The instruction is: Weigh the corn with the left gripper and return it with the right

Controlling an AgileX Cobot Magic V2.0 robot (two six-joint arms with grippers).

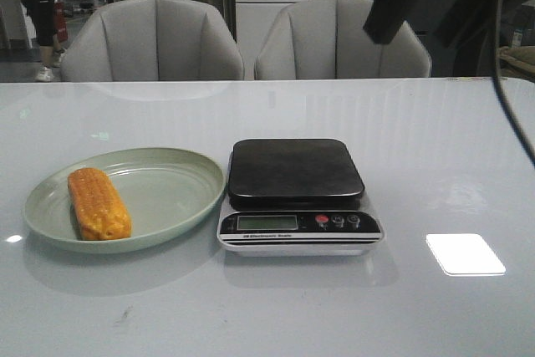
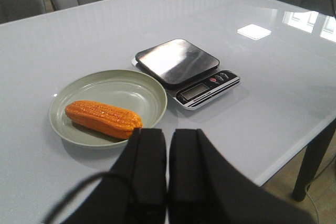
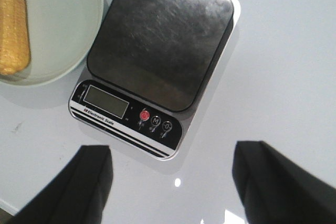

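The left tool (image 2: 168,171) hangs above the near edge of the surface (image 1: 435,165), its fingers pressed together and holding nothing. The right tool (image 3: 173,182) hovers over the kitchen scale (image 3: 157,61), fingers spread wide apart. The corn (image 1: 99,204) lies in the pale green plate (image 1: 167,198), just beside the scale, whose platform is bare.
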